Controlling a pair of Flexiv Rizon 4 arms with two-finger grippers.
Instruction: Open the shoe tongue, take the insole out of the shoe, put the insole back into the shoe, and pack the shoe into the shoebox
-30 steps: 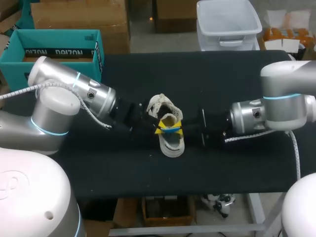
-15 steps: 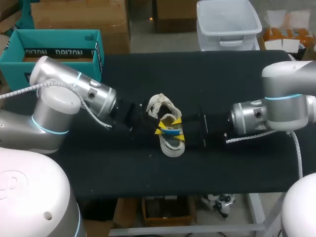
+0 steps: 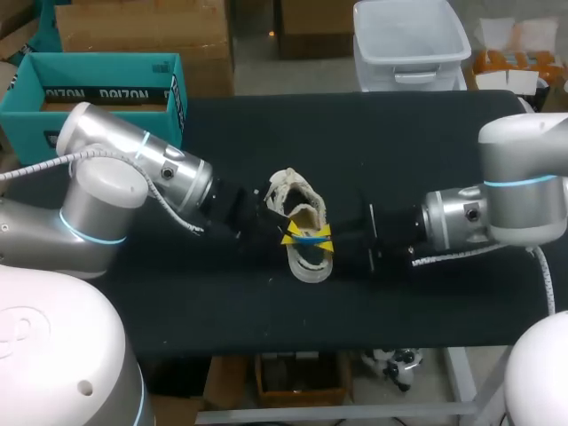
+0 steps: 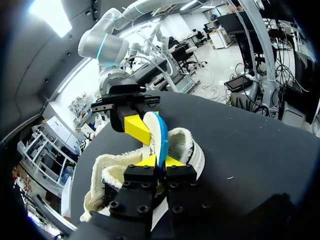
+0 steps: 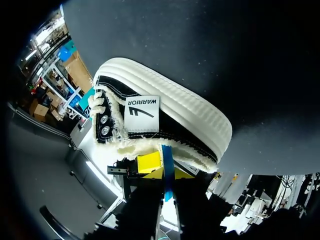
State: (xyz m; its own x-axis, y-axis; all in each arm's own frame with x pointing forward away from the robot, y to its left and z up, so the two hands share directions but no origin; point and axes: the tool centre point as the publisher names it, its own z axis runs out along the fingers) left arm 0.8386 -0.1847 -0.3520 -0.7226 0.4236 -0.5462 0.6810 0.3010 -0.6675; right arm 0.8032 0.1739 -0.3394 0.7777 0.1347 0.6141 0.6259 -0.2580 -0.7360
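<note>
A white-soled shoe [image 3: 303, 257] with a fleecy lining lies in the middle of the black table [image 3: 417, 151], its tongue [image 3: 286, 186] folded back. The blue and white insole [image 3: 309, 238] stands on edge over the shoe's opening. My left gripper [image 3: 287, 235] comes in from the left, shut on the insole [image 4: 161, 142] at its near end. My right gripper [image 3: 326, 240] faces it from the right, shut on the same insole [image 5: 167, 167]. In the right wrist view the shoe [image 5: 165, 117] lies on its side just ahead of the fingertips. The teal shoebox [image 3: 106, 67] stands open at the back left.
Bare black table surface lies all around the shoe, with wide room at the back and at the front edge [image 3: 337, 342]. Both arms lie low across the table's middle, one on each side of the shoe.
My right gripper opened wide beside the insole, then shut on it again, and its arm drew slightly to the right. The left gripper kept its hold and stayed put.
</note>
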